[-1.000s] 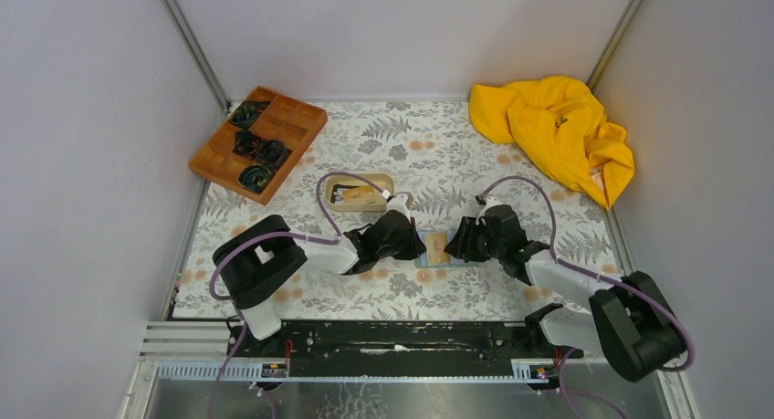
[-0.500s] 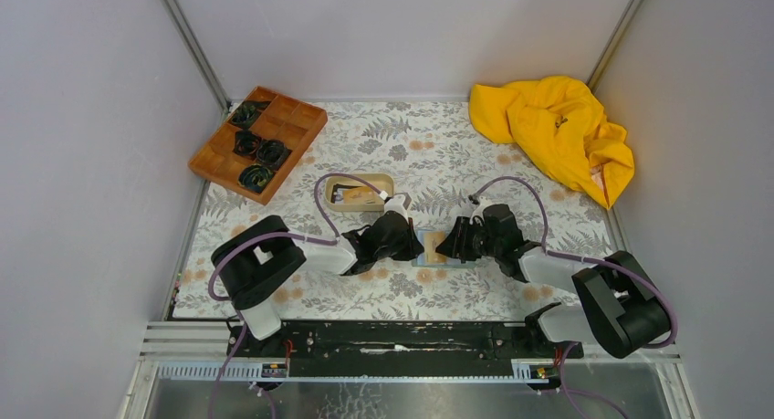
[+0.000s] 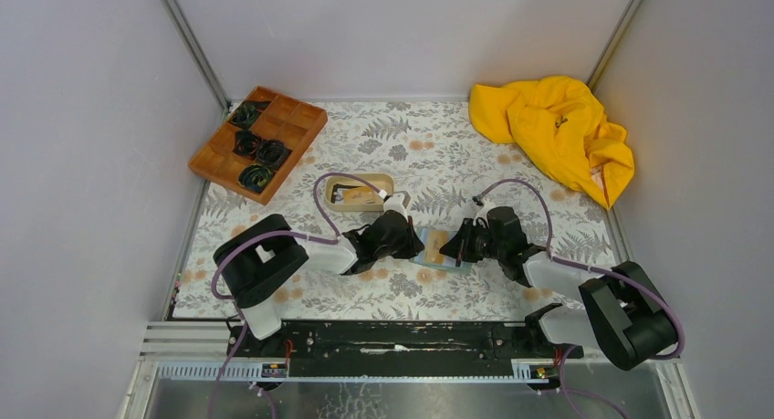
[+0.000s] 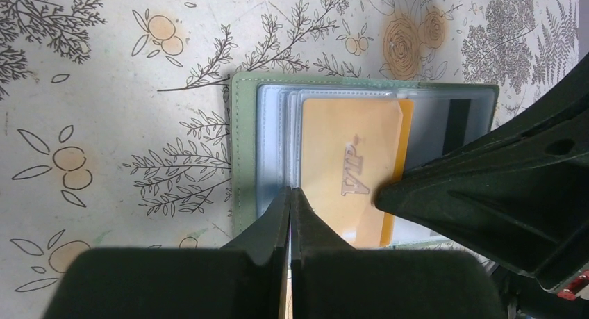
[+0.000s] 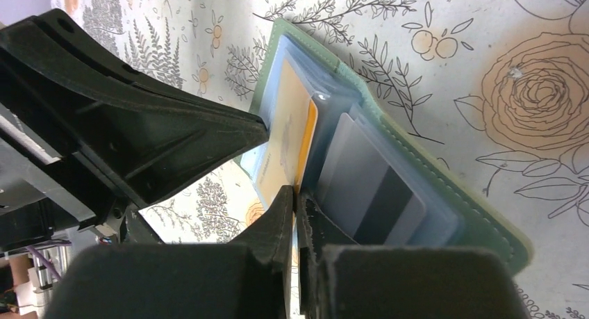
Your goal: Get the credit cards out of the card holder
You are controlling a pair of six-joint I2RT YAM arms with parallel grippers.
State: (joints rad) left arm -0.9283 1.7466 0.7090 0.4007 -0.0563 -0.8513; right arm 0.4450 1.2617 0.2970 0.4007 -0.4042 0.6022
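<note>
The card holder (image 3: 429, 262) lies open on the flowered cloth between my two arms, its green rim (image 4: 243, 138) and clear sleeves showing. A tan-orange credit card (image 4: 347, 159) marked VIP sticks partly out of a sleeve. My right gripper (image 5: 299, 192) is shut on that orange card's (image 5: 288, 138) edge. Beside it a whitish card with a dark stripe (image 5: 371, 194) sits in the other panel of the holder (image 5: 424, 169). My left gripper (image 4: 289, 192) is shut, its tips pressed on the holder's sleeve at the card's left edge. From above, the left gripper (image 3: 416, 242) and right gripper (image 3: 450, 246) meet over the holder.
A beige oval tray (image 3: 330, 183) with cards in it sits just behind the left arm. A brown wooden compartment tray (image 3: 294, 118) with dark coiled items stands at the back left. A crumpled yellow cloth (image 3: 557, 131) lies at the back right.
My right gripper has gone from open to shut, closing on the orange card's edge. The holder has shifted and turned slightly. The left gripper has stayed shut in place.
</note>
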